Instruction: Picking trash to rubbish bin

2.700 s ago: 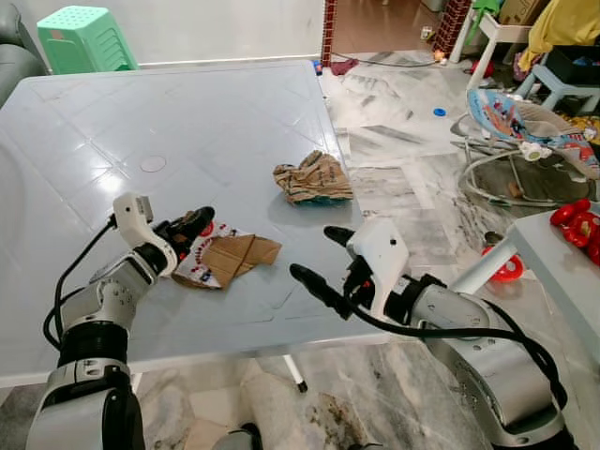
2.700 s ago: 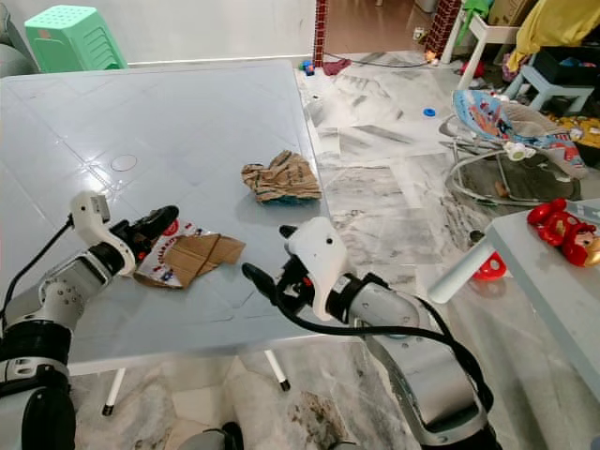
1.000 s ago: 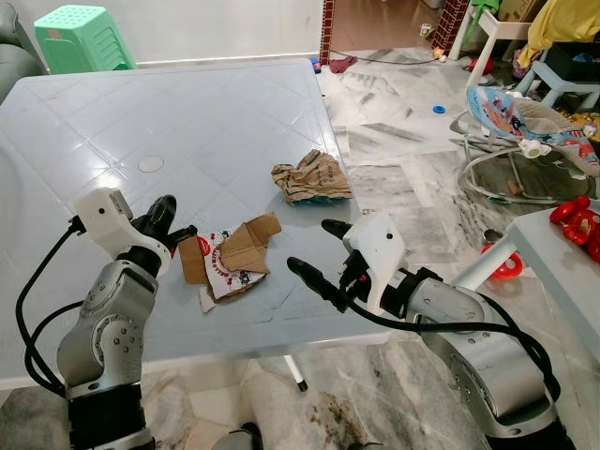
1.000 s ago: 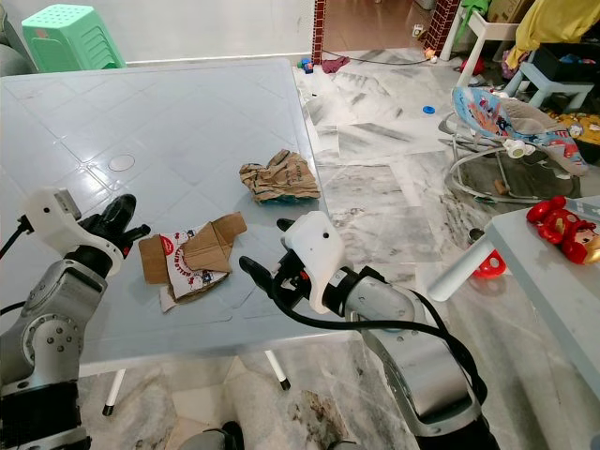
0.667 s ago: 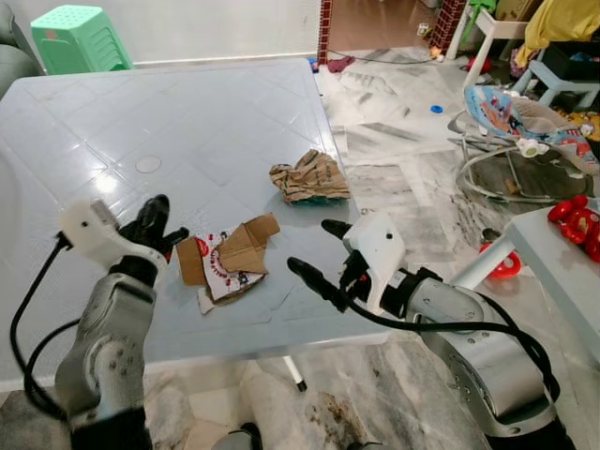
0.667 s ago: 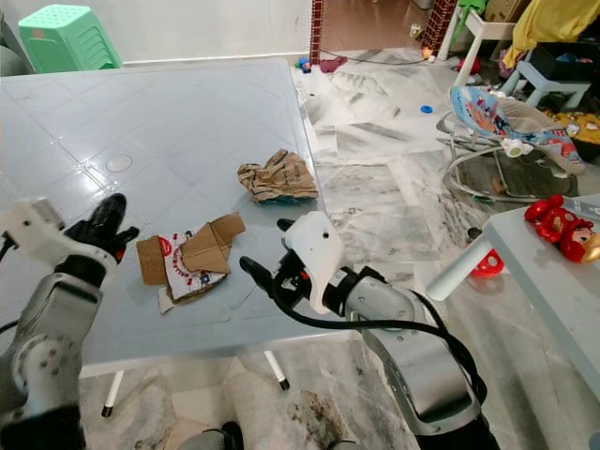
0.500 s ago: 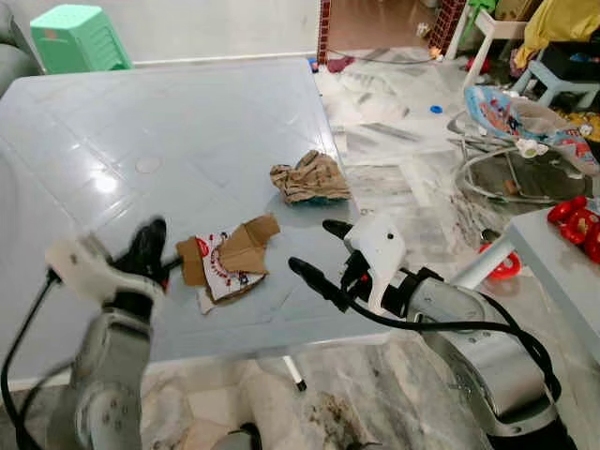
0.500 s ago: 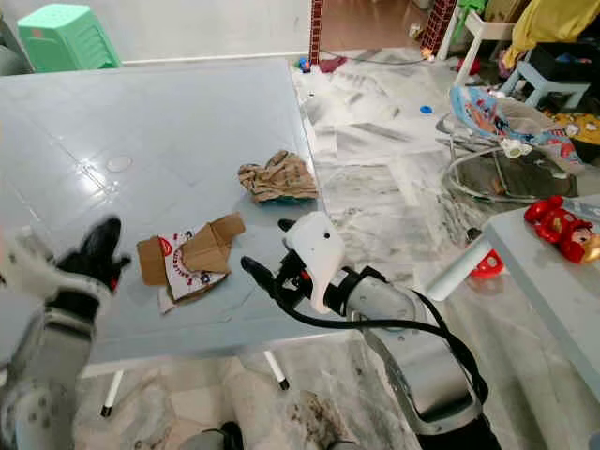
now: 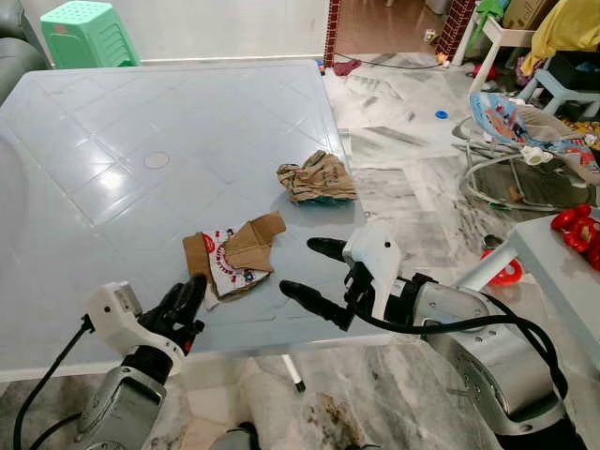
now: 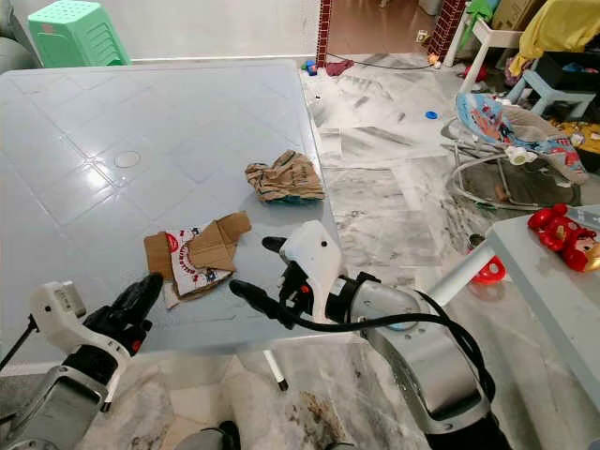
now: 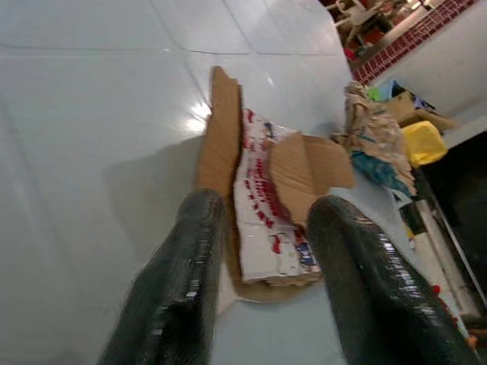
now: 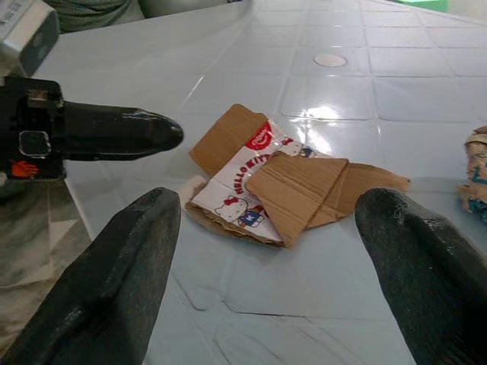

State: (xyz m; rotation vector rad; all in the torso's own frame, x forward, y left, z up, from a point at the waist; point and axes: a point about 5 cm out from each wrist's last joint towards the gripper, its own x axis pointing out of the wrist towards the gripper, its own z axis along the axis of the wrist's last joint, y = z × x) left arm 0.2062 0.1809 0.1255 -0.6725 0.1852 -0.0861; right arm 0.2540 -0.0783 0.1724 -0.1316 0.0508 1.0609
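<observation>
A flattened cardboard box with red and white print lies on the pale blue table near its front edge. A crumpled brown paper bag sits farther back, by the table's right edge. My left gripper is low at the front edge, just short of the cardboard, open with nothing between its fingers. My right gripper hovers wide open right of the cardboard, above the front right corner of the table.
A green plastic stool stands behind the table's far left corner. To the right, on the marble floor, are a baby bouncer, a red ring and a white side table with red toys.
My left gripper let go of the cardboard and drew back to the table's front edge. The cardboard now lies turned. The right gripper barely moved.
</observation>
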